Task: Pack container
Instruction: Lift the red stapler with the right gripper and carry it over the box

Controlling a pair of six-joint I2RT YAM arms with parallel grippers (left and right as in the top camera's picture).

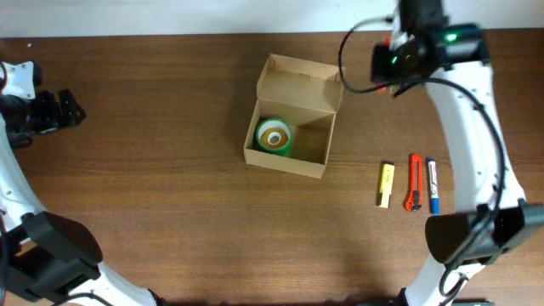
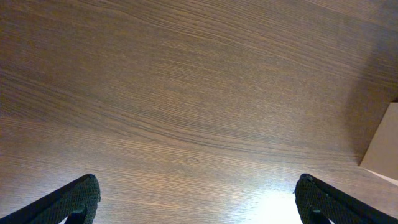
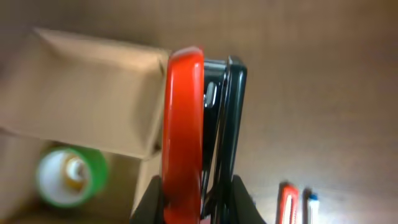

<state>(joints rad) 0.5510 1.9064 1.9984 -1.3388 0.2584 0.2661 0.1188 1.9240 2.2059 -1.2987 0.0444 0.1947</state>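
Observation:
The container [image 1: 293, 119] is an open tan cardboard box in the middle of the table, its lid flap standing up at the back. A green tape roll [image 1: 274, 136] lies in its left half and also shows in the right wrist view as a green tape roll [image 3: 68, 177]. My right gripper [image 3: 196, 199] is shut on a flat red and black object [image 3: 185, 112] seen edge-on. It hovers just right of the container's back corner [image 3: 93, 93]. In the overhead view the right gripper [image 1: 387, 68] is beside the lid. My left gripper [image 1: 72, 109] stands wide open at the far left, over bare wood [image 2: 199, 199].
Right of the container lie a yellow item [image 1: 386, 184], a red utility knife [image 1: 414, 182] and a blue marker [image 1: 433, 185], side by side. The knife [image 3: 287, 202] and marker [image 3: 311, 208] also show below my right gripper. A box corner [image 2: 382, 146] edges the left wrist view.

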